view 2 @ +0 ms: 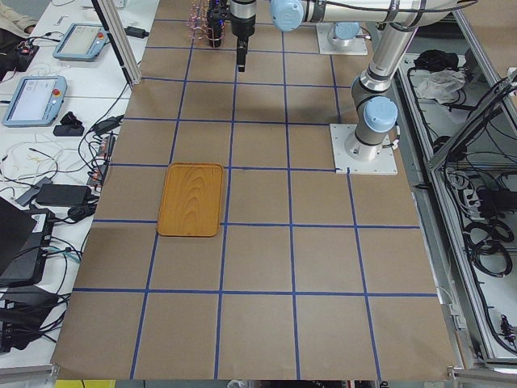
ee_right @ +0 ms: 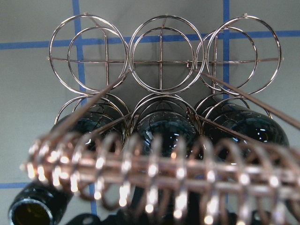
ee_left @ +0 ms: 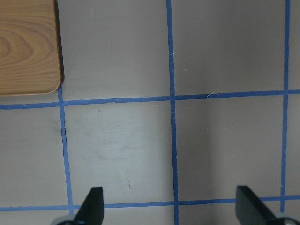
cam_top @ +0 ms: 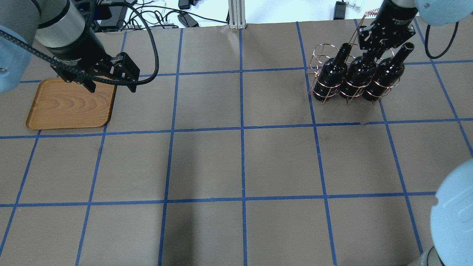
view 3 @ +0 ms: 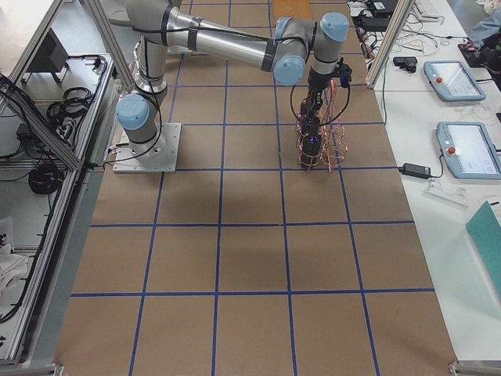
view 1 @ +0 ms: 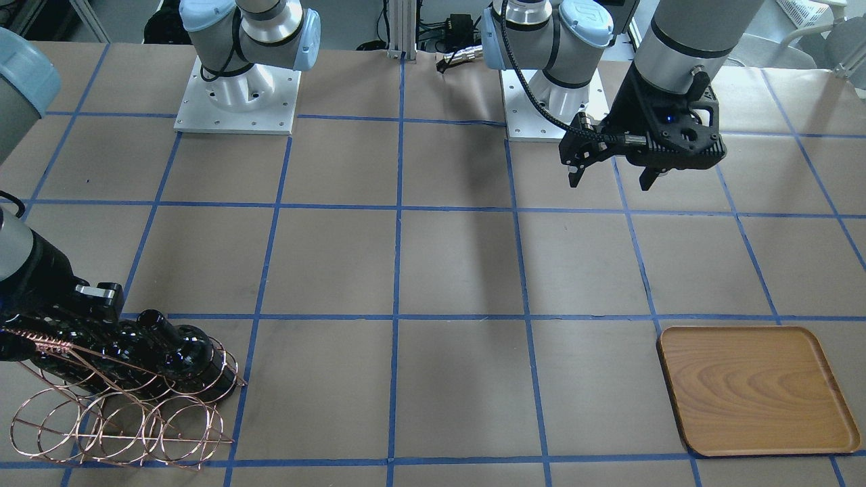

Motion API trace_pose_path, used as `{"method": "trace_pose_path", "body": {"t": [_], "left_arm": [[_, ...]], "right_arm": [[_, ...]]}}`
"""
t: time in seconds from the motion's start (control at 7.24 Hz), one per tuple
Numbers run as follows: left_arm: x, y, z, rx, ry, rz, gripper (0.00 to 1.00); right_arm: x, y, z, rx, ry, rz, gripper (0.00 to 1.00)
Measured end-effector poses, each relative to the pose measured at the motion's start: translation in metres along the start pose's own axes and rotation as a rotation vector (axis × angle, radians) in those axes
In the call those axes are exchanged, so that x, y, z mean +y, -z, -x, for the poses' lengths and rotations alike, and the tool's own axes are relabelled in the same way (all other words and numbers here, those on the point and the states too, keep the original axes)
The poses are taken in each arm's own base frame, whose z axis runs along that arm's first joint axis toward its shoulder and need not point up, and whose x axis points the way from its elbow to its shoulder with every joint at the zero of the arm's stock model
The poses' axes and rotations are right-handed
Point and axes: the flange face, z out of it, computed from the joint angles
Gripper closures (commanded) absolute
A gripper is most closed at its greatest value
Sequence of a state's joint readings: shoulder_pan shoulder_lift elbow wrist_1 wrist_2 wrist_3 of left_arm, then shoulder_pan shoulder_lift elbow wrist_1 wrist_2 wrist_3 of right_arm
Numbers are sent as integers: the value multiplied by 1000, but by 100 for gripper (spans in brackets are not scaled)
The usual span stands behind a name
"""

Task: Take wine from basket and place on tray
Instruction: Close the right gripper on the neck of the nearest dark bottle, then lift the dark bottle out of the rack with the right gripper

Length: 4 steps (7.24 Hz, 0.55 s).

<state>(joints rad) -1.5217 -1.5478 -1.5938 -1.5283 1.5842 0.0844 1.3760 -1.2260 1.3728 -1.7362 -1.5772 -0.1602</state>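
Grasping is in hand: right gripper (cam_top: pixel 371 55) sits at the neck of the middle wine (cam_top: pixel 359 79) in the basket (ee_right: pixel 161 59), clenched. Next it must draw that wine up and clear, then carry it toward the tray (cam_top: pixel 70 107), beside which the left gripper (cam_top: pixel 112 88) hangs released

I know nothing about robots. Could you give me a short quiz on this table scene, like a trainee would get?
1. How many wine bottles lie in the basket?
2. True or false: the tray already holds a bottle.
3. The right claw is poised at: A) the tray, B) the basket, C) bare table.
Key: 1. Three. 2. False, the tray is bare. 3. B.
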Motion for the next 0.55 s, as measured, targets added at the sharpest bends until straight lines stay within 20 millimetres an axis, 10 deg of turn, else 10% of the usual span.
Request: {"method": "trace_pose_path", "body": {"t": [0.55], "left_arm": [[0, 0, 0, 1, 0, -1, 0]], "right_arm": [[40, 87, 6, 12, -12, -70, 100]]}}
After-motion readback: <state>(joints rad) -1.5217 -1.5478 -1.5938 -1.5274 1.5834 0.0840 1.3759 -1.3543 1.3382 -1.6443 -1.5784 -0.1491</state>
